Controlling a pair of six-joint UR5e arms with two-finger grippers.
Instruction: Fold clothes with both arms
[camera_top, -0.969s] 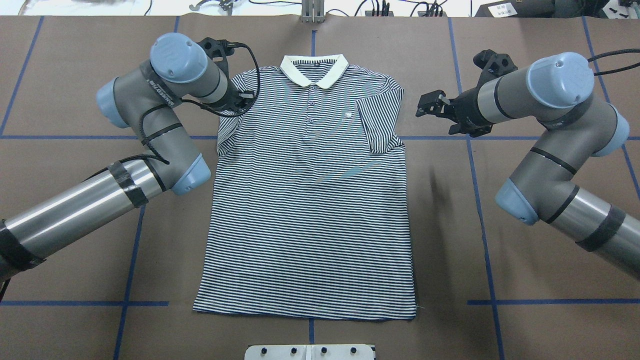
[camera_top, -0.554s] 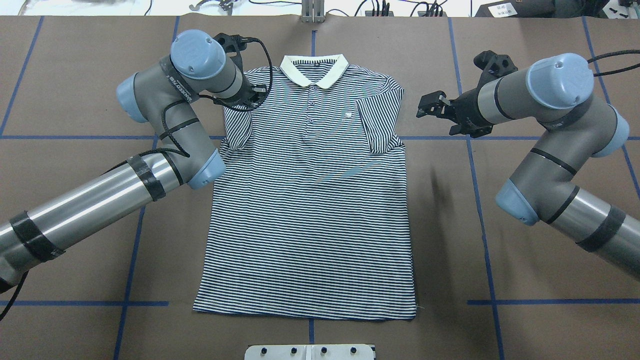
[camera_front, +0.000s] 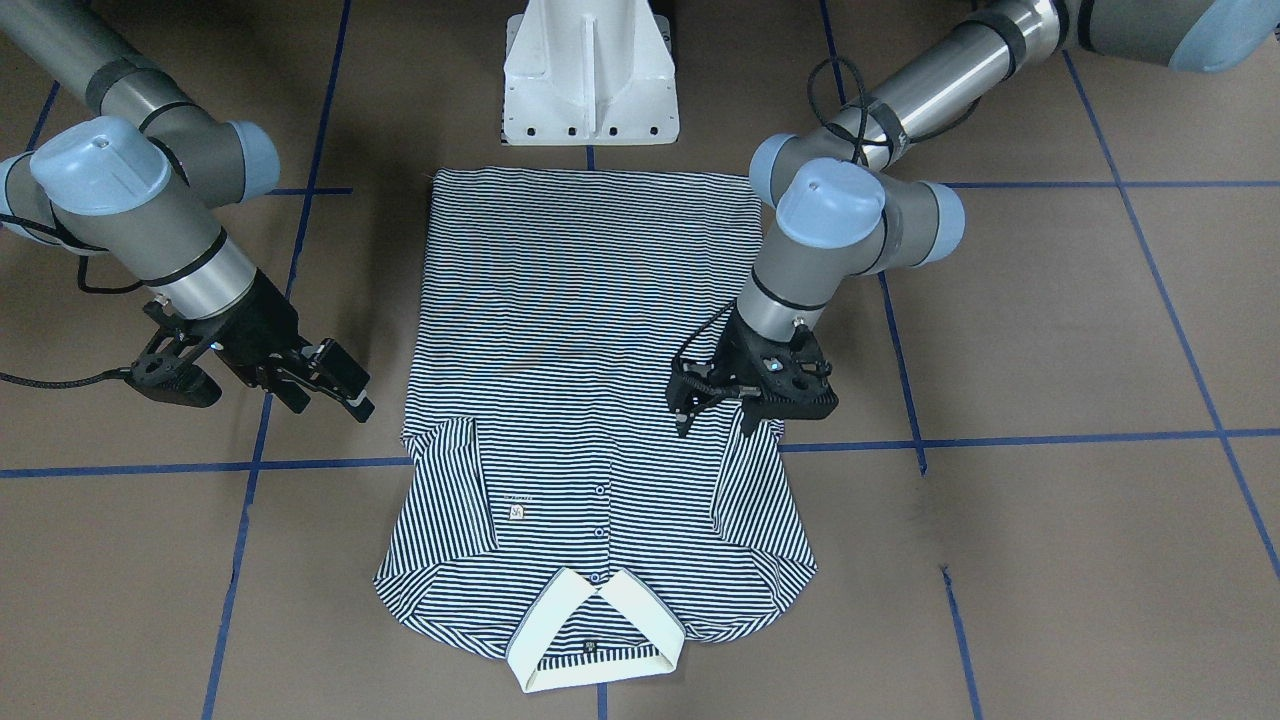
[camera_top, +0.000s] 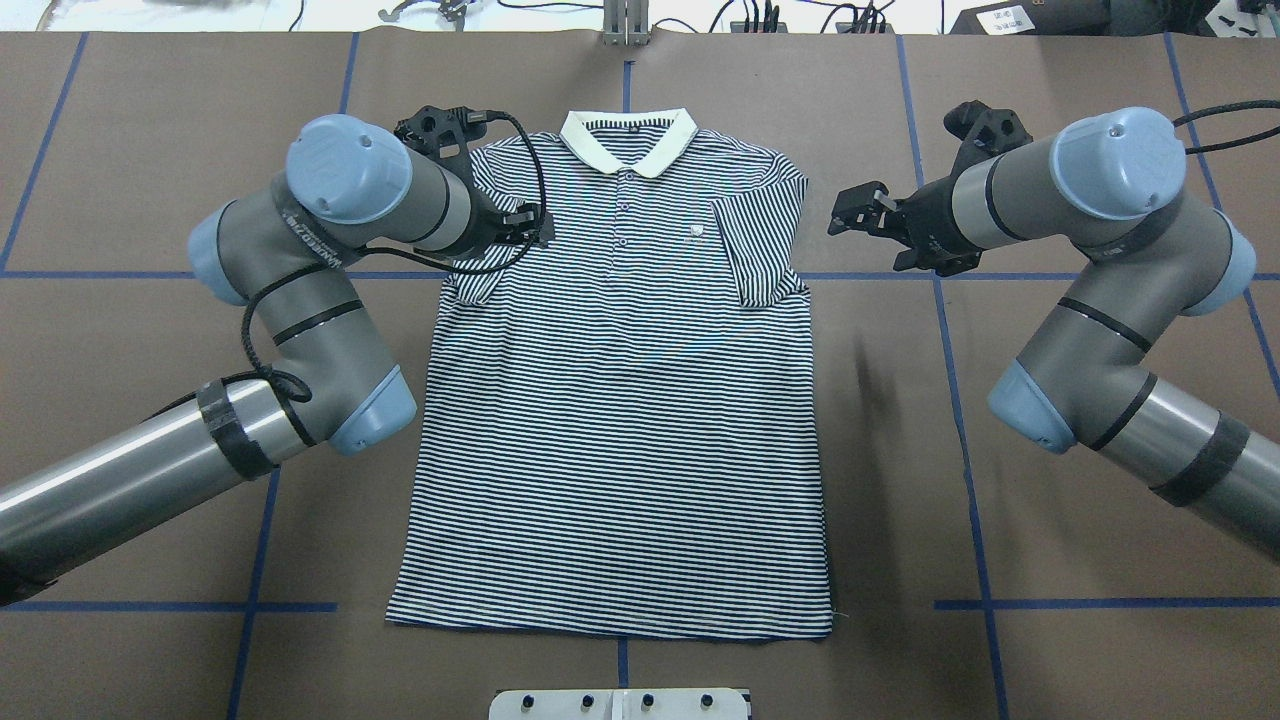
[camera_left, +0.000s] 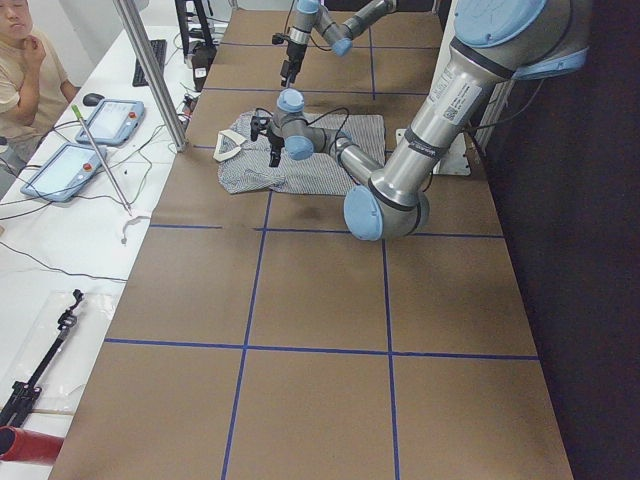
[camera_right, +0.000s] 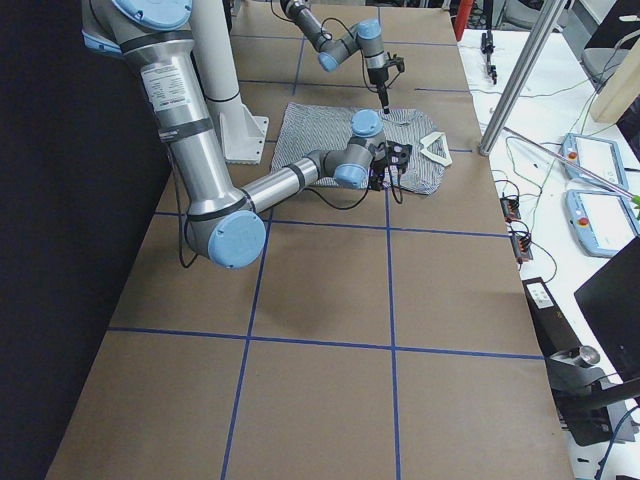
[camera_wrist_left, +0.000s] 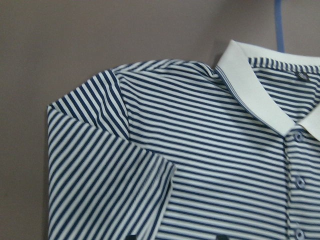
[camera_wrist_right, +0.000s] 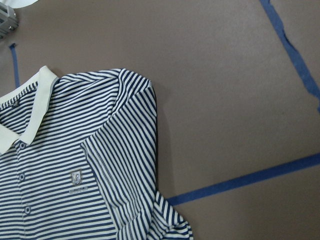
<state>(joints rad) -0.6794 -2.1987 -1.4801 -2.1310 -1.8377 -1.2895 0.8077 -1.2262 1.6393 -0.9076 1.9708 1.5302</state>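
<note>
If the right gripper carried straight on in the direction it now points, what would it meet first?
Either the folded-in sleeve of the polo shirt or the bare table beside it: the open right gripper points mostly down, but which of the two it would touch first is unclear.

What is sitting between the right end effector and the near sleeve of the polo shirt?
Nothing visible. Only a strip of bare brown table separates the right end effector from the polo shirt and its folded-in sleeve. The end effector hangs off to the shirt's side.

Left claw (camera_front: 715, 425) parted, right claw (camera_front: 332, 405) parted
</note>
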